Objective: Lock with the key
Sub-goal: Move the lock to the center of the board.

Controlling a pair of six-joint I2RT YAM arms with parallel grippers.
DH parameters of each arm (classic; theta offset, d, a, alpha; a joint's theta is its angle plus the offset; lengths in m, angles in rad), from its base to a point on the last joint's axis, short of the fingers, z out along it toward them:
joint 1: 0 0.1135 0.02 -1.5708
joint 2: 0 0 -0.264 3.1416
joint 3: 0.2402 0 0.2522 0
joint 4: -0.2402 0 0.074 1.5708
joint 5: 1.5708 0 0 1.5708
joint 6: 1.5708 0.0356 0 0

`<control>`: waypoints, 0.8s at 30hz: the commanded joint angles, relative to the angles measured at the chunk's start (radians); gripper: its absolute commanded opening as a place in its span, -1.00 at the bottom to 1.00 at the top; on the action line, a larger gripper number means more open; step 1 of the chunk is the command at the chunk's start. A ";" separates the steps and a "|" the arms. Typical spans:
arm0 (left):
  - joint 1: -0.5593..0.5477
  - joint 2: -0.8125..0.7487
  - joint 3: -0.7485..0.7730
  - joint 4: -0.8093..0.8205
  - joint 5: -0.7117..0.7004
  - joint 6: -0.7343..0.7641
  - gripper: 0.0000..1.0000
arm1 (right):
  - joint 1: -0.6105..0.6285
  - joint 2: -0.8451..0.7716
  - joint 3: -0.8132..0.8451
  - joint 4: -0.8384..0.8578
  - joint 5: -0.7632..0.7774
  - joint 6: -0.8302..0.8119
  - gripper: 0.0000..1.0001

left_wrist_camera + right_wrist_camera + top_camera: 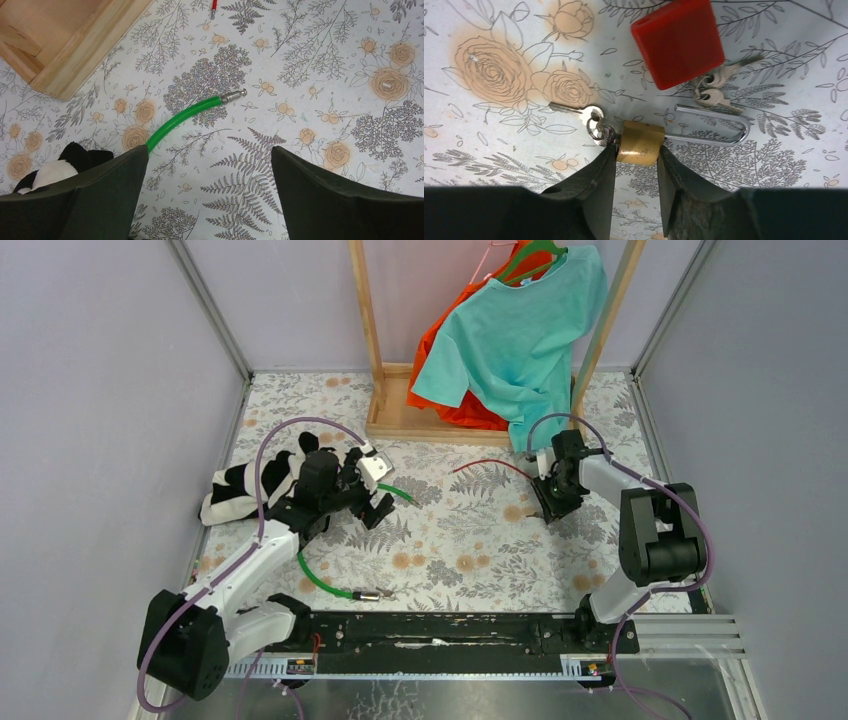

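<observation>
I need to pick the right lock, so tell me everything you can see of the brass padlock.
The brass padlock is small, with a yellow metal body and a long silvery shackle. It lies flat on the floral table cover. One shackle leg enters the body; the other end looks free, so it seems unlocked. A key ring with a key sits at its bottom end. The right gripper pinches the body's sides.

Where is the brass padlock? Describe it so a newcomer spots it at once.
Start at the wooden clothes rack at the back and come forward to the right gripper. Between its fingers lies the brass padlock. Unlike the square red block beside it, it is small and gold-coloured, with a long silver shackle.
</observation>
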 commanded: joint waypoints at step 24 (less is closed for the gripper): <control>-0.011 0.175 0.168 -0.058 -0.015 0.105 1.00 | 0.518 0.014 0.065 0.087 -0.252 0.263 0.27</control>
